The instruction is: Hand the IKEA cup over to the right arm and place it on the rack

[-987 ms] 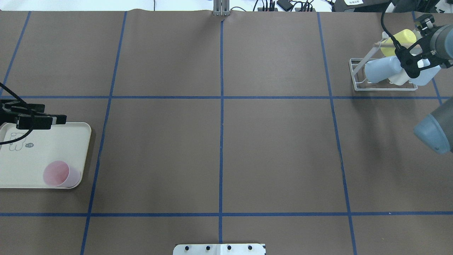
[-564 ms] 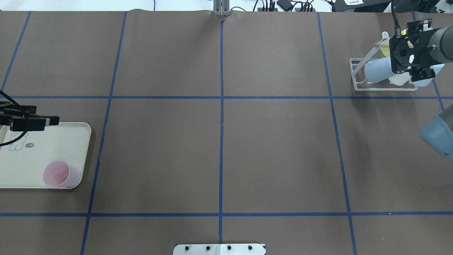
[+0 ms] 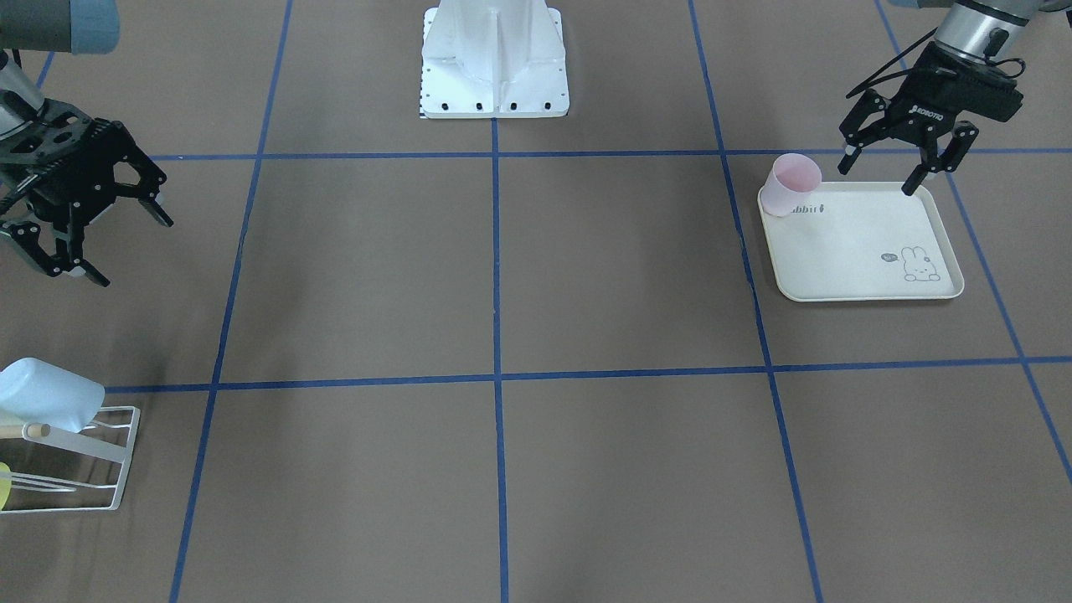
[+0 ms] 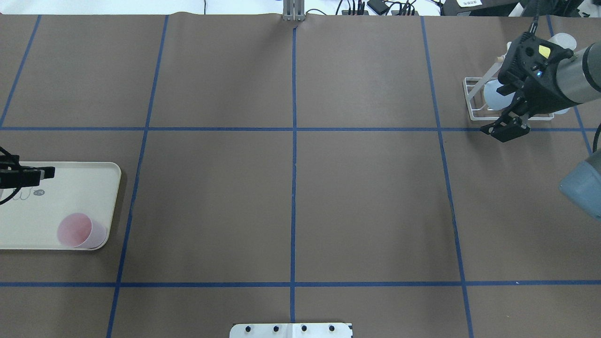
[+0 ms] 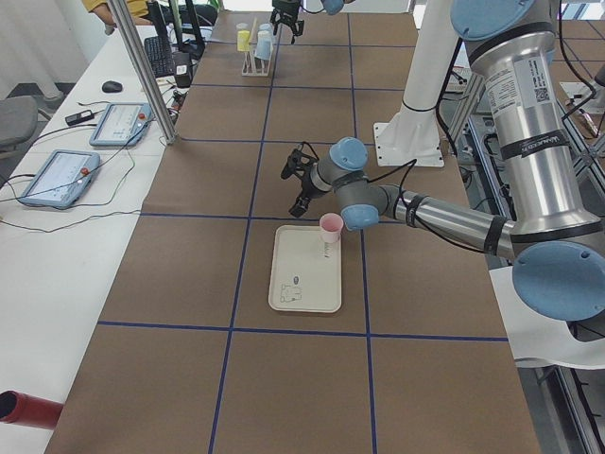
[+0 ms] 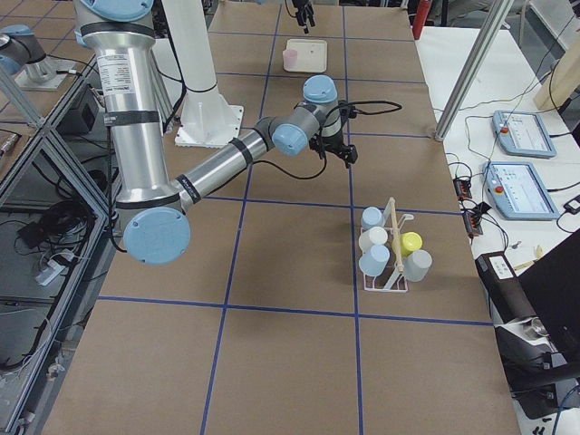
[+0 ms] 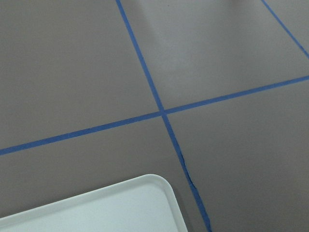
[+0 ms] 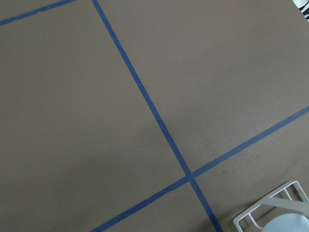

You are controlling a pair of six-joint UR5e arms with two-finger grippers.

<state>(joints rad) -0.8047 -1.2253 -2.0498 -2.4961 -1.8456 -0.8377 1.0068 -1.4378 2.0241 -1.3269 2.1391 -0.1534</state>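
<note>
Facing the robot, the brown paper-covered worktop [image 3: 586, 276] is gridded with blue tape. At 2 o'clock the pink plastic cup [image 3: 791, 186] stands mouth up in the corner of a cream rectangular rabbit-print tray [image 3: 846, 251], on the side toward the robot's white base plate [image 3: 494, 59]. The left claw [image 3: 881, 166] hangs over the tray's edge near the cup without touching it, fingers apart and empty. At 9 o'clock the right claw [image 3: 130, 251] hangs over bare worktop, its fingers also apart and empty. At 8 o'clock sits the small white wire rack [image 3: 109, 469] with a pale blue cup [image 3: 42, 394] resting on it.

From overhead, the pink plastic cup sits at 8 o'clock on the tray. The left claw shows at the 9 o'clock edge of the view over the tray's far rim. At 2 o'clock the right claw hides much of the rack.

From the left end, the near arm's claw hangs over the tray's far end, and the cup is just beside it.

From the right end, the rack at 4 o'clock carries more cups, among them a yellow cup [image 6: 410, 242], around a slanted light wooden dowel [image 6: 396, 237]. The near arm's claw hangs beyond the rack, apart from it.

The left wrist view shows a tray corner at 7 o'clock. The right wrist view shows a rack corner at 5 o'clock.
</note>
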